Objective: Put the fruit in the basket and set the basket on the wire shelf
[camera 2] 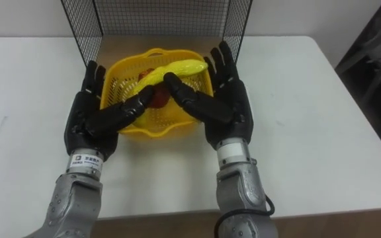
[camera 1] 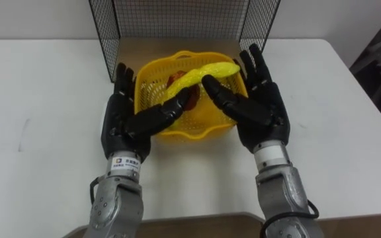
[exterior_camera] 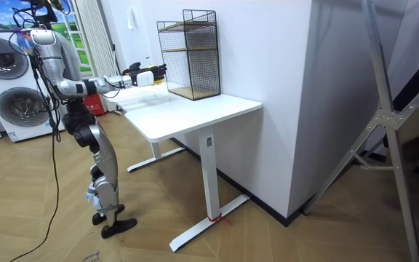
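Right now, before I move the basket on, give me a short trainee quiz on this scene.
1. True or false: the banana lies in the yellow basket.
2. The left hand and right hand are: A) curled into fists; B) open, one on each side of the basket; C) flat on the table, far from the basket.
3. What colour is the other fruit in the basket?
Key: 1 true; 2 B; 3 red.
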### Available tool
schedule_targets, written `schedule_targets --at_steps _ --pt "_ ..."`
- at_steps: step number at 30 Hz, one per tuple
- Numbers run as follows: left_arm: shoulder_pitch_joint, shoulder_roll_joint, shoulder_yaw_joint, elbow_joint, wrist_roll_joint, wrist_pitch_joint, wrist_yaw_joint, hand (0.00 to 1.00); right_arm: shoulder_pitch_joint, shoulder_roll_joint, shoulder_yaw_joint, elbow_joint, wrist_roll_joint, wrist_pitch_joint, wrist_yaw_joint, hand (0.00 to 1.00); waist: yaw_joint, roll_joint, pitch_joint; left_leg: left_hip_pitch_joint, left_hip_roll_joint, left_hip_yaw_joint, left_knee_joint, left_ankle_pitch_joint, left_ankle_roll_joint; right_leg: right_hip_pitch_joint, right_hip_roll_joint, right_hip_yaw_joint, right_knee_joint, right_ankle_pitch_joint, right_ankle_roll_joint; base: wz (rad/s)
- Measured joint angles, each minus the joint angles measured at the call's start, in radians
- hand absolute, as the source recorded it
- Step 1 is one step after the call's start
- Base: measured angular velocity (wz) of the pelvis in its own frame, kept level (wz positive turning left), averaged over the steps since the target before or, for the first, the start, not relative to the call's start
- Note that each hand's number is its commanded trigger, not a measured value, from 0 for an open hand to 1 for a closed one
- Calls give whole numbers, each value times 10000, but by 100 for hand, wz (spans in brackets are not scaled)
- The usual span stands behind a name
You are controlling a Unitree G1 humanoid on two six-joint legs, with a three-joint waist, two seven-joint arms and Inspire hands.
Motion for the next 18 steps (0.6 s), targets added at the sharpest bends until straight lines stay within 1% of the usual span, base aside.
schedule_targets --at_steps 6,9,10,11,12,13,14,15,16,17,18 --pt "0 0 -13 0 216 0 -2 0 -37 1 3 0 -22 -14 -8 0 -16 -1 0 -10 6 30 38 0 0 -124 -3 43 242 -13 14 -2" --pt "0 1 -8 1 420 2 -5 0 -46 0 4 0 -29 -16 5 0 72 -34 7 -89 11 151 297 -34 -8 -351 -50 62 732 -163 20 -9" --pt "-2 1 -5 -2 479 1 -34 0 -47 -12 1 -2 16 -24 35 0 122 -37 8 -189 33 211 570 -162 -24 -438 -72 50 929 -269 0 -12" --pt "-2 1 10 -1 477 1 -44 0 -46 -41 6 0 84 -26 57 0 159 -19 16 -379 120 258 1068 -434 -42 -516 -53 -8 1163 -440 -54 -11" --pt "-5 0 12 -2 480 1 -44 0 -46 -39 10 1 141 -25 67 0 181 -23 16 -537 178 269 1439 -599 -64 -600 -38 -40 1363 -570 -86 -5" --pt "-8 -7 9 -1 489 2 -44 0 -47 -30 12 13 216 -28 75 0 180 -21 19 -936 339 260 2339 -912 -162 -792 36 -173 1813 -802 -149 0" --pt "-10 -8 9 2 487 3 -43 0 -47 -20 13 58 243 -30 80 0 187 -52 24 -1451 519 317 3575 -1103 -348 -975 18 -297 2214 -1103 -222 5" --pt "-8 -10 10 14 489 3 -42 0 -44 -21 15 76 232 -30 80 0 196 -66 31 -1760 630 358 4289 -1106 -360 -1053 19 -298 2437 -1275 -254 0" --pt "-8 -14 9 27 486 3 -41 0 -39 -43 12 80 207 -30 98 0 193 16 64 -2249 973 514 5684 -1047 -447 -1061 48 -293 2780 -1564 -377 -4" --pt "-6 -9 15 26 475 -6 -42 0 -8 -40 10 80 129 -33 154 0 208 110 81 -2633 1208 529 6649 -843 -768 -1029 140 -254 3025 -1781 -364 -8" --pt "-5 3 16 28 466 -12 -42 0 -3 -36 13 80 71 -32 160 0 224 100 80 -2779 1281 519 7020 -659 -908 -1023 145 -198 3133 -1840 -390 -11"
